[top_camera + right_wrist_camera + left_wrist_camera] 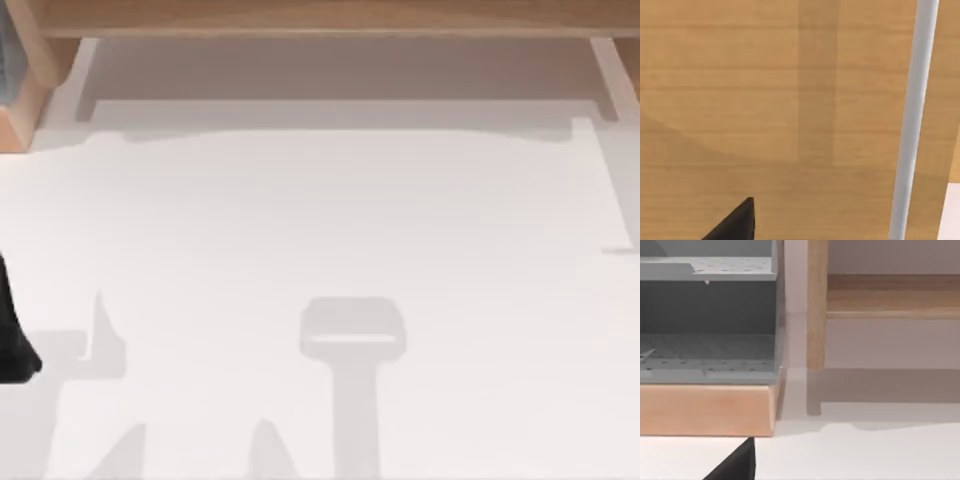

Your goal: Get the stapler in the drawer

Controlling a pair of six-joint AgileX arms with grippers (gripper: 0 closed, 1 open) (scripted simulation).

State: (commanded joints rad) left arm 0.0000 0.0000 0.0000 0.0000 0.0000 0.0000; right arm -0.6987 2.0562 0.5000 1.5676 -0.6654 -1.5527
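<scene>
Fingers, apart or together: cannot tell for either arm.

Top view: left gripper [12, 340] at far left edge of white tabletop [350, 220].

Left wrist view: facing grey drawer [705, 350], upper left.

Right wrist view: right gripper [735, 222] close against wooden panel [765, 100].

Stapler's place and bearing: cannot tell.

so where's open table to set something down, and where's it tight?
Free: the white table from the wooden frame along the top view's far edge down to its near edge, across most of the width. Tight: the left edge, where a black arm part intrudes, and the grey perforated shelves in the far-left corner.
</scene>
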